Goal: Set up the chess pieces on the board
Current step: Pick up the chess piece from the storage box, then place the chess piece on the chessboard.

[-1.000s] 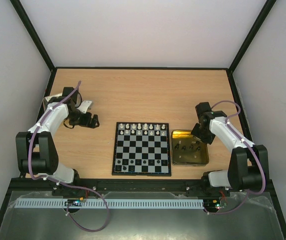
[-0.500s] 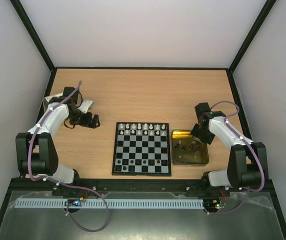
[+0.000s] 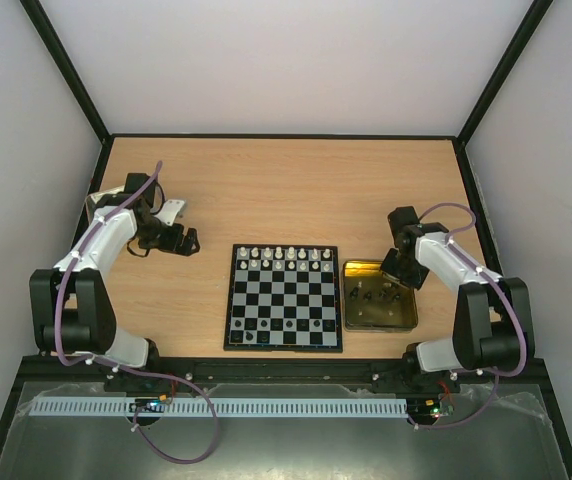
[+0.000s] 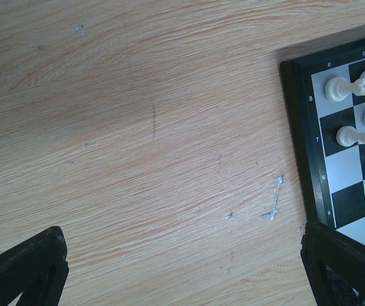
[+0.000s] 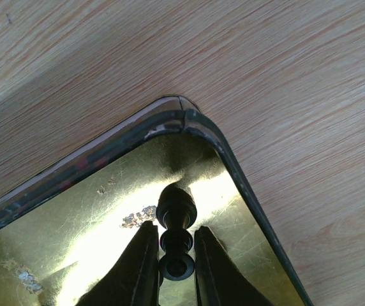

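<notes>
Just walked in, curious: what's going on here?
The right arm's fingers pinch a small black chess piece inside the shallow gold metal tin. The left arm's fingers, wide open, hover over the wooden table beside the black-and-white checkered board, where small white pieces fill the far rows and few black ones stand.

Left wrist view: white numbers 8, 7, 6, 5 run down the black border of the board (image 4: 302,127); the top-edge letters are small but readable.

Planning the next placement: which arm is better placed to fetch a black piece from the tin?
Right: its fingers grip a black chess piece in the shallow gold metal tin; left fingers hang open over wooden tabletop.
</notes>
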You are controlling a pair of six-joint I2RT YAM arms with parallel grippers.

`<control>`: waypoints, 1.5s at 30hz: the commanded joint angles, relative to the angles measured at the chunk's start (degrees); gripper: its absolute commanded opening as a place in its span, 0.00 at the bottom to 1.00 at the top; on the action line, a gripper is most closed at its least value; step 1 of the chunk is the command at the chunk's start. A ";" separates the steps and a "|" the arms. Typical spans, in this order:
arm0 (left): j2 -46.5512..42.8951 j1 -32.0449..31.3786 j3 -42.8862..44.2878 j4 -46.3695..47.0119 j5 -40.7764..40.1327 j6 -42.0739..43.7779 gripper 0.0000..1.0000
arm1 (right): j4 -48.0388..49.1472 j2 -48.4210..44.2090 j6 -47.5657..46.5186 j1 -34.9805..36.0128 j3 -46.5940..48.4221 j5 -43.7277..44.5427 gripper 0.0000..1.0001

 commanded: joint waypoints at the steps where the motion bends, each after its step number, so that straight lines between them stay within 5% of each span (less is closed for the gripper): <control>1: -1.43 -0.21 0.98 -0.37 0.39 -0.56 0.99 | 0.53 1.02 0.17 -0.17 -0.64 1.53 0.13; 7: -1.45 -0.21 0.79 -0.11 0.64 -0.56 0.99 | 0.61 1.63 0.12 -0.21 -0.61 1.31 0.03; 17: -1.59 -0.21 0.54 0.06 1.41 -0.56 0.99 | -6.72 -2.91 0.54 1.09 7.17 0.85 0.02; 26: -2.24 -0.21 0.23 0.52 1.99 -0.65 0.99 | -16.87 -6.02 7.94 23.72 15.24 3.37 0.02; 36: -3.25 -0.21 0.05 0.83 1.91 -0.91 0.99 | -18.30 4.37 16.90 55.13 25.55 4.19 0.02; 45: -4.15 -0.23 -0.15 1.03 1.76 -0.99 0.99 | -11.82 12.55 15.29 63.42 28.90 -0.67 0.02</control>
